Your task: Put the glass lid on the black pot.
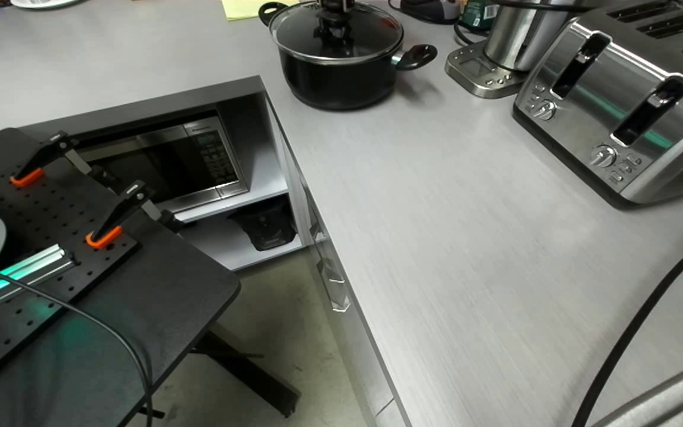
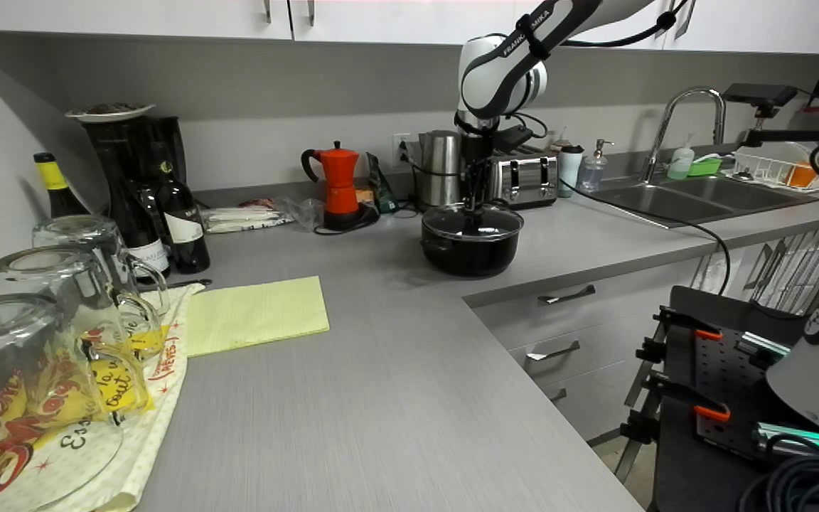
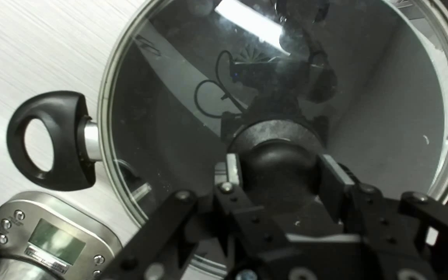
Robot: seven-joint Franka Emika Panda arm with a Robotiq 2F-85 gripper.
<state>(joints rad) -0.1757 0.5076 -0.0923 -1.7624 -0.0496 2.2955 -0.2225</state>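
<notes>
Your gripper [image 3: 282, 167] is low in the wrist view, a little right of the middle. Its fingers [image 3: 231, 171] are a small way apart and press in on both sides of the round black knob [image 3: 280, 155], so you have hold of the glass lid [image 3: 270, 97] by its top. The lid, with its metal rim [image 3: 107, 105], fills most of that view. It looks flat on top of the black pot [image 1: 341, 86], at the top middle in an exterior view. You can't tell if it is down tight all the way round. A black side handle [image 3: 62, 136] sticks out at the left of the wrist view. Below it, in the lower left corner, is a silver base [image 3: 62, 217] with a little screen. In an exterior view, your white arm [image 2: 484, 82] reaches down to the pot from the top right. A yellow sheet [image 2: 253, 313] lies left of the middle there, and three glass mugs [image 2: 54, 277] stand at the left edge. A shiny toaster [image 1: 596, 118] sits at the upper right in an exterior view.
</notes>
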